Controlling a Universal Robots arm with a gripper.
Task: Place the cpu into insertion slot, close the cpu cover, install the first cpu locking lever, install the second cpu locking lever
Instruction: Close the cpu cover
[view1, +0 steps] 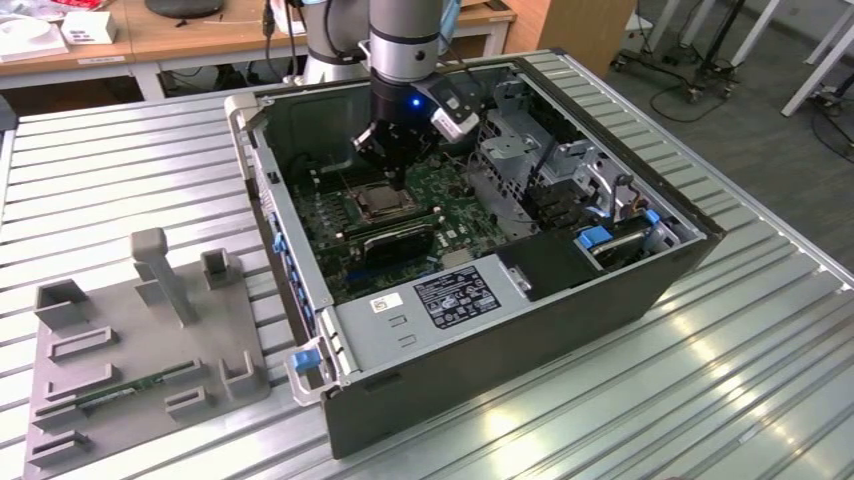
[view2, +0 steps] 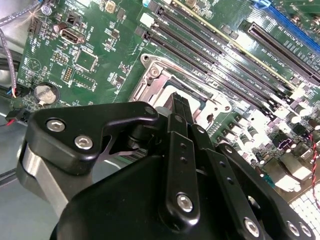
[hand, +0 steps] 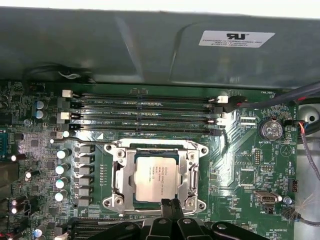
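Memory slots (hand: 145, 112), four long black ones, ran side by side between the grey case wall (hand: 150, 50) and the insertion slot (hand: 112, 202) in the first wrist view. A row of silver capacitors (hand: 62, 170) stood along one flank of the slot, and a coin cell battery (hand: 271, 129) with red and black wires (hand: 305, 135) lay off the other flank. In the exterior view the open computer case (view1: 641, 290) lay on a slatted metal table (view1: 747, 380). More memory slots, one holding a memory stick, sat just beside the slot, and a drive cage (view1: 514, 150) stood towards the exterior view's right. A grey fixture (view1: 147, 340) sat well apart, on the exterior view's left. Nothing stood between the tool and the socket.

The gripper (hand: 170, 206) hung straight down over the motherboard (hand: 240, 175), its two narrow fingers pressed together with nothing visible between them. Their tips met at the slot's edge farthest from the grey case wall.

The cpu (hand: 156, 175) lay flat in the insertion slot, metal top up, just beyond the fingertips. The cpu cover (hand: 189, 172) lay down around it, so the chip showed through the window. The chip was close to square, with no clear long axis, and its edges ran parallel to the memory slots. A thin metal lever (hand: 85, 142) stretched along the slot's wall-side edge.
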